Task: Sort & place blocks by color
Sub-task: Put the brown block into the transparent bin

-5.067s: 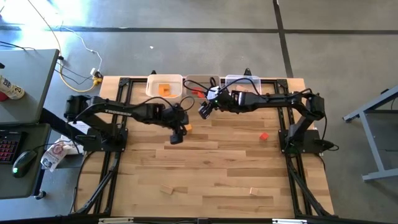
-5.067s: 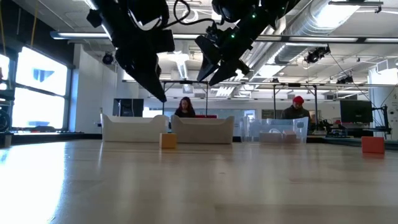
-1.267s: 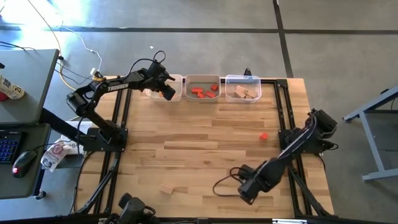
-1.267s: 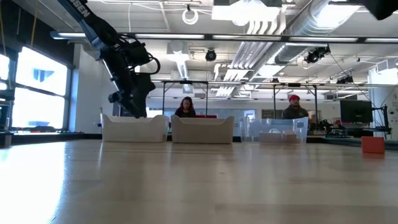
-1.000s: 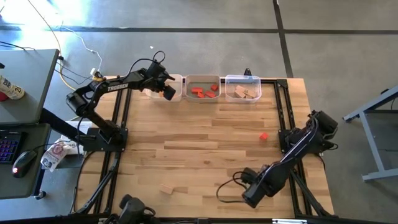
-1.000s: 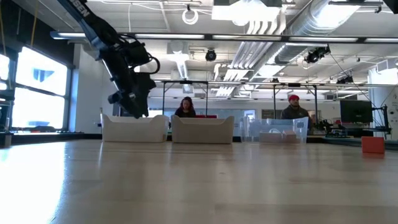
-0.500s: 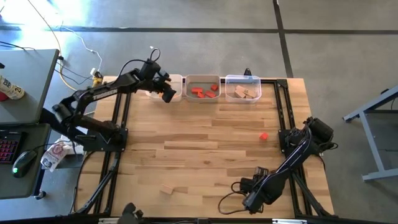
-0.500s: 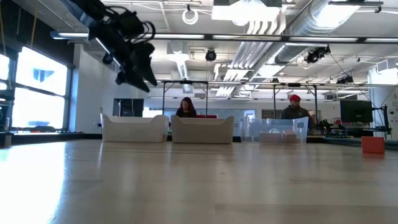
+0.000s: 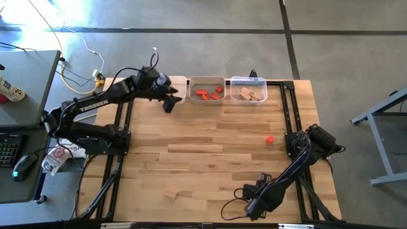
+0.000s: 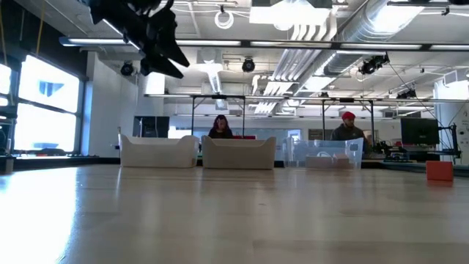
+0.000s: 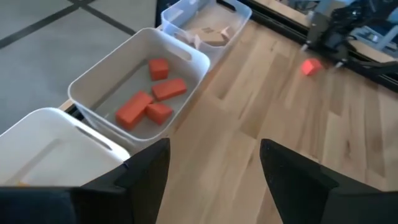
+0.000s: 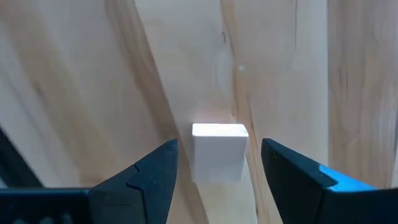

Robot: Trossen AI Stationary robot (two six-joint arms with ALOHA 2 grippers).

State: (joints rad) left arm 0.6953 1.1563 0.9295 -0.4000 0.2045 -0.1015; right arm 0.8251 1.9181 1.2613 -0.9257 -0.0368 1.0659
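My left gripper (image 9: 168,105) hangs open and empty, high above the table just in front of the white left bin (image 11: 56,143); the low view shows this gripper (image 10: 165,48) well above the bins. The middle bin (image 9: 207,92) holds several red blocks (image 11: 152,96). The clear right bin (image 9: 248,93) holds pale wood blocks. My right gripper (image 9: 251,207) points down at the table's near edge. It is open, one finger on each side of a pale block (image 12: 217,152) that lies on the table, with a gap at each side. A red block (image 9: 269,139) lies on the table at the right.
Another pale block (image 9: 170,193) lies near the table's front left. The three bins stand in a row along the far edge. The broad middle of the wooden table (image 9: 210,152) is bare. People sit in the room beyond the table.
My left gripper has risen from just over the left bin and drawn back a little toward the table's near side, tipping up. My right gripper has sunk toward the table at the near edge and rolled about its own axis.
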